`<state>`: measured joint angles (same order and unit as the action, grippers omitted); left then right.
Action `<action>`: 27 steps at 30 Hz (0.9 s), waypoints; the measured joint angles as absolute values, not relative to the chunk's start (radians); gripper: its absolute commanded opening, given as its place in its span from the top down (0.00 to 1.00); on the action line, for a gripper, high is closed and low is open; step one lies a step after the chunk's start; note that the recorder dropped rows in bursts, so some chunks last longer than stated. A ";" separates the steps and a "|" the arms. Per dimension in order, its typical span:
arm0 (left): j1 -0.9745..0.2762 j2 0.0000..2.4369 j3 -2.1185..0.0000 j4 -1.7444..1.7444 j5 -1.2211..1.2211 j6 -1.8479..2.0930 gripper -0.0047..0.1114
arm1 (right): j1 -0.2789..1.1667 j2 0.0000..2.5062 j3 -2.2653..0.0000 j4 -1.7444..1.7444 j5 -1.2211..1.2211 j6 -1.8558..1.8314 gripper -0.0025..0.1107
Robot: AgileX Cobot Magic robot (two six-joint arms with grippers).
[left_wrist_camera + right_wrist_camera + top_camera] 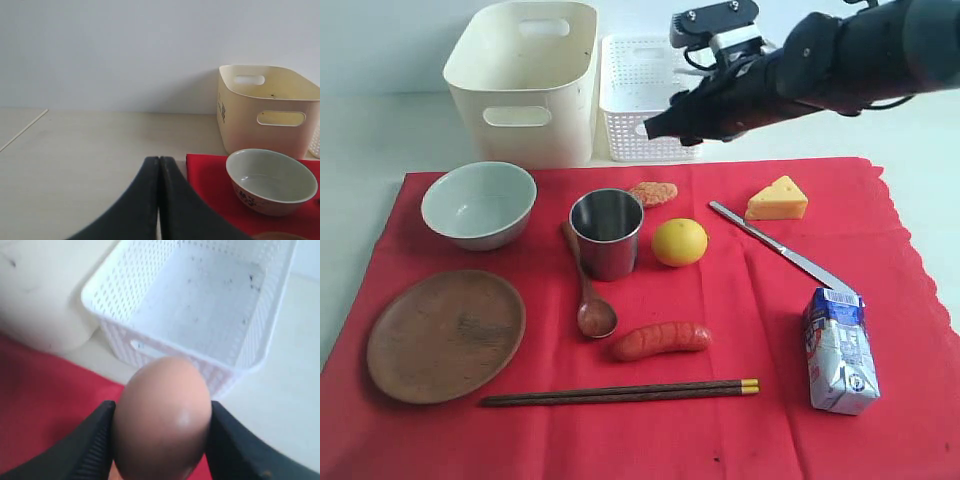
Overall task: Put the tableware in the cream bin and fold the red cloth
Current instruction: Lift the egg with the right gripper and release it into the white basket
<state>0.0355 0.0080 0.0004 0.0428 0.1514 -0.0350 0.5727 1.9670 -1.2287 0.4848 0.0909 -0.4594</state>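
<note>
**Tableware on Red Cloth: Stock, Handling, Tool State**

**Tools.** The right gripper (162,452) has its jaws part-open and clamped on a brown egg (164,405). It hangs over the far edge of the cloth, in front of the white lattice-walled basket (630,130). The left gripper (159,200) is closed on nothing, off the cloth's left edge.

**Containers.** The large cream plastic bin (560,110) stands far left, behind the cloth. None of the tableware is in it.

**Stock, all lying on the cloth:**
- Pale white-green ceramic bowl (478,203), far left. Probably heavy, glazed, slippery and breakable, so pinch it across the rim.
- Round brown wooden plate (445,335), near left. It looks stiff and light but lies flat, so its raised edge is the only purchase.
- Steel cup (607,233), centre, upright. It is rigid and smooth, so grip it over the wall at the lip.
- Brown wooden spoon (588,290), just left of the cup. Take it mid-handle.
- Dark gold-tipped chopsticks (620,392), near centre, side by side. They are thin and apt to roll, so take both together at the middle.
- Silver table knife (770,245), right of centre. It is thin and slick, so grip it across the handle.

**Cloth.** The large bright red fabric cloth (740,320) lies under everything and is limp. Lift it by the corners, and only once it is unloaded.
</note>
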 measured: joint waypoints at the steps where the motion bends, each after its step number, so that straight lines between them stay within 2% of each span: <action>1: 0.036 0.008 0.000 0.043 0.151 -0.035 0.96 | 0.573 1.986 -1.265 0.485 0.091 -0.469 0.98; 9: 0.036 0.008 0.000 0.043 0.151 -0.035 0.96 | 0.573 2.129 -1.533 0.485 0.084 -0.487 0.97; 12: 0.036 0.008 0.000 0.043 0.151 -0.035 0.96 | 0.573 2.189 -1.605 0.485 0.082 -0.487 0.92; 21: 0.036 0.008 0.000 0.043 0.151 -0.035 0.96 | 0.562 2.312 -1.651 0.487 0.039 -0.487 0.52; 27: 0.036 0.008 0.000 0.043 0.151 -0.035 0.96 | 0.562 2.332 -1.656 0.491 -0.007 -0.487 0.40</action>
